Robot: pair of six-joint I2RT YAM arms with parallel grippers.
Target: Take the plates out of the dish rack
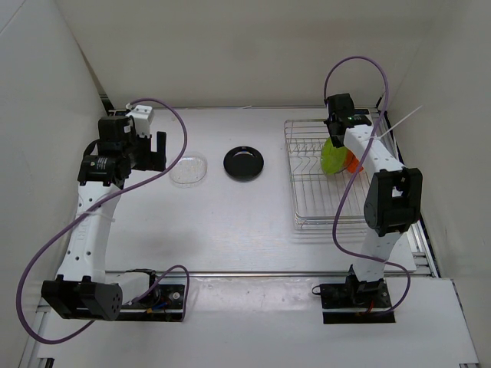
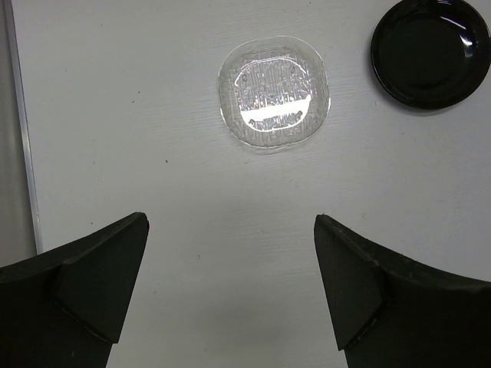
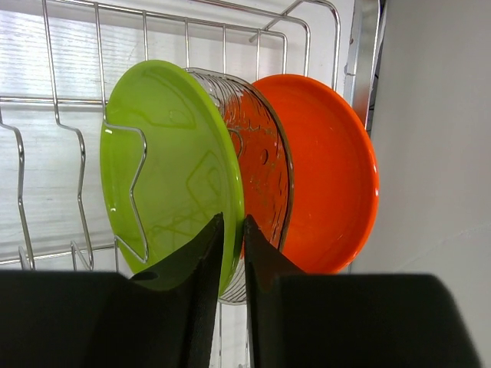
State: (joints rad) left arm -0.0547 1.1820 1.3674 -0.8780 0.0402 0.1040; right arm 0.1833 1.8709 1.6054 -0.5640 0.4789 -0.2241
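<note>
- The lime green plate (image 3: 169,169) is stood upright in the dish rack (image 1: 294,184), at the right of the top view. A clear plate (image 3: 265,146) is packed just behind it, and the orange plate (image 3: 330,176) behind that.
- The right gripper (image 3: 232,253) is seen at the bottom centre of its wrist view. Its fingers are nearly together, one on each face of the green plate's lower rim. A pinch on that rim is judged to be made, though how firm it is cannot be told.
- The left gripper (image 2: 230,230) is held over the table (image 1: 230,222) with its fingers wide apart and nothing between them.
- The black plate (image 1: 243,162) and a second clear plate (image 1: 189,169) are laid flat on the table near the centre of the top view, side by side but apart.
- The plates are judged to be small, light and stiff, with a glossy finish that is likely slippery.
- The thin rim is the only hold offered while a plate is racked, and a straight pull along the prongs is called for.
- The clear neighbour sits so close that it could be dragged along.
- No brand, label or writing can be read in any view.
</note>
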